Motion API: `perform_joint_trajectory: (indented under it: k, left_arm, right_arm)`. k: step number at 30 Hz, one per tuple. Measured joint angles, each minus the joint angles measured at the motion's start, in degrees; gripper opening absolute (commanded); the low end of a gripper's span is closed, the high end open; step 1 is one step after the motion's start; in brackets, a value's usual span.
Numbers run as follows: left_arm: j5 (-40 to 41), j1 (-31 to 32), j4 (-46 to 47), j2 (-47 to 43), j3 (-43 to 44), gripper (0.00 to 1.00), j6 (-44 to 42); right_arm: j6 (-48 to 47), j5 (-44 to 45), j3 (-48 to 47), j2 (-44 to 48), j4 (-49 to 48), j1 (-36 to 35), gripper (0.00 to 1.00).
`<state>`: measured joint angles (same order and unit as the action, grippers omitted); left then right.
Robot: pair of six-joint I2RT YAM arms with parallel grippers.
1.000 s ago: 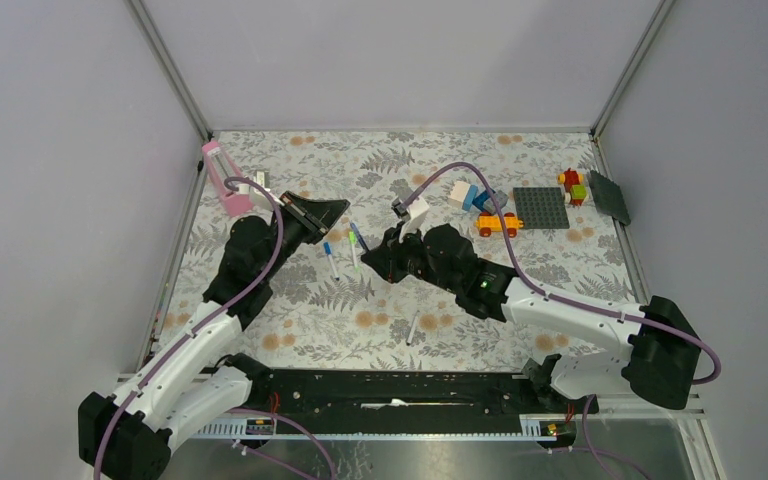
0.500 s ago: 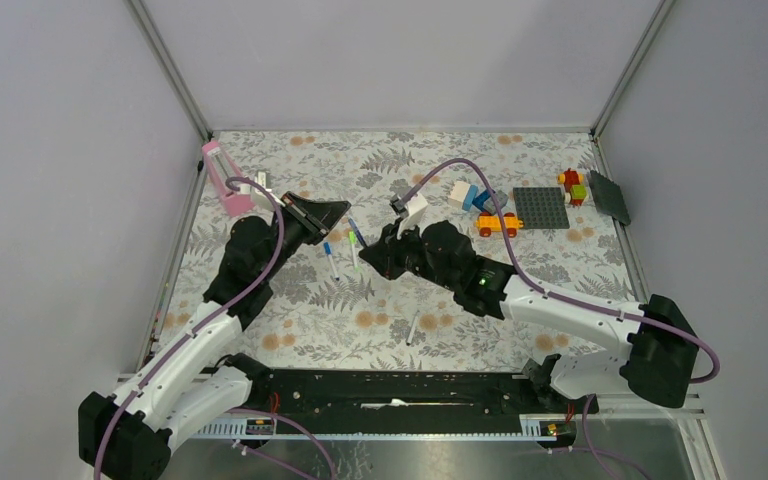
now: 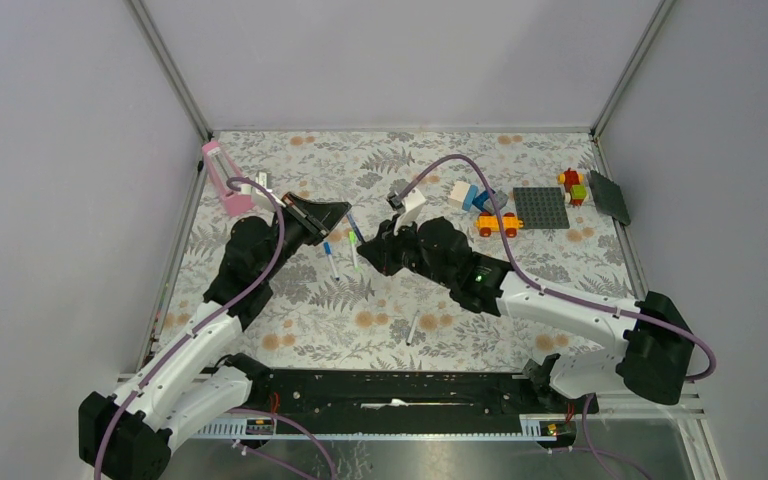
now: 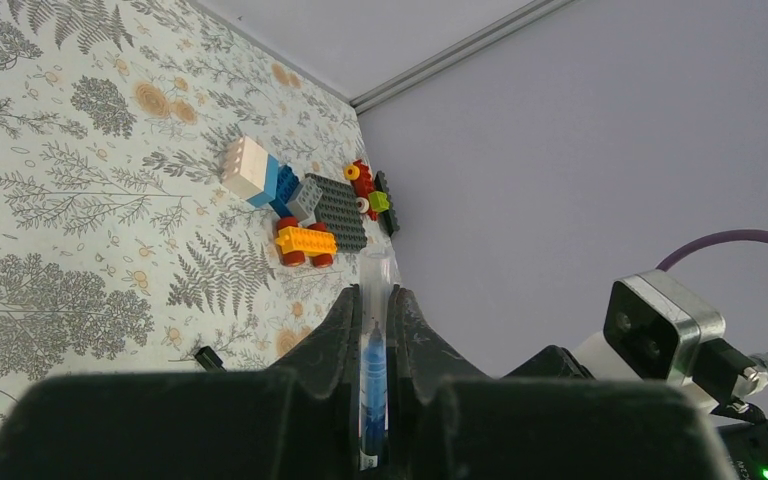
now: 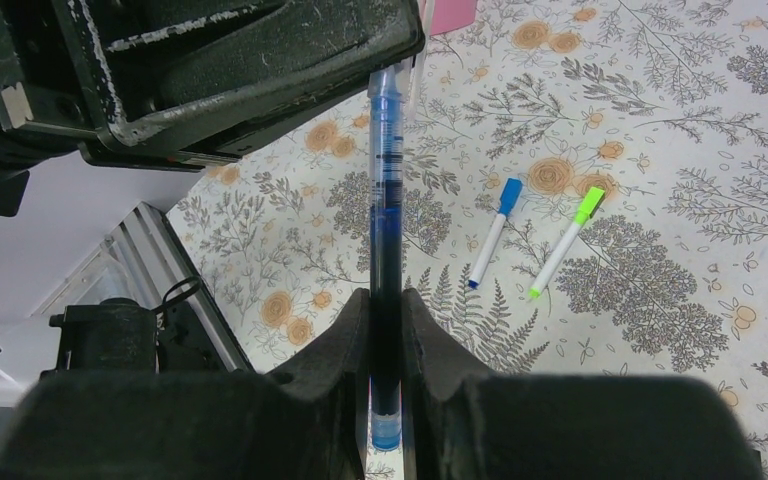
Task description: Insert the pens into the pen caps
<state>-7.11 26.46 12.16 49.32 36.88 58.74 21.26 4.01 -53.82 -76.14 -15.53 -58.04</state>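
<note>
The table (image 3: 560,280) has a leaf pattern. The two arms meet over its middle, a bit to the left. The right arm has just moved very slightly left and farther away, so the gap to the left arm is a bit smaller.

The bricks (image 3: 465,193) sit at the far right, well apart from the work.

The left claw (image 4: 373,300) is clamped on a thin clear thing. I think it is a clear cap (image 4: 373,365). The right claw (image 5: 387,305) is clamped on the blue pen (image 5: 385,230). The pen points straight at the left claw, and its far end now reaches the claw's edge.

That looks like the pen going into its cap. I cannot see if it is pushed all the way in.

Two pens lie on the table just left of the claws. One (image 5: 490,232) has a light blue cap on and the other (image 5: 563,243) has a green one on. They look done. One more white pen (image 3: 413,327) lies near the robot, and I think it still needs its cap.
</note>
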Motion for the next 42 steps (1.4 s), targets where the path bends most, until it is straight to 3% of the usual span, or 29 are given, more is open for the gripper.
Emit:
perform_joint_trajectory:
  k: [42]
  left_arm:
    - [3.48, -0.98, 1.18, -0.11, -0.94, 0.00, -1.03]
  right_arm:
    - [5.22, 3.87, -10.82, -6.82, 9.33, -0.85, 0.00]
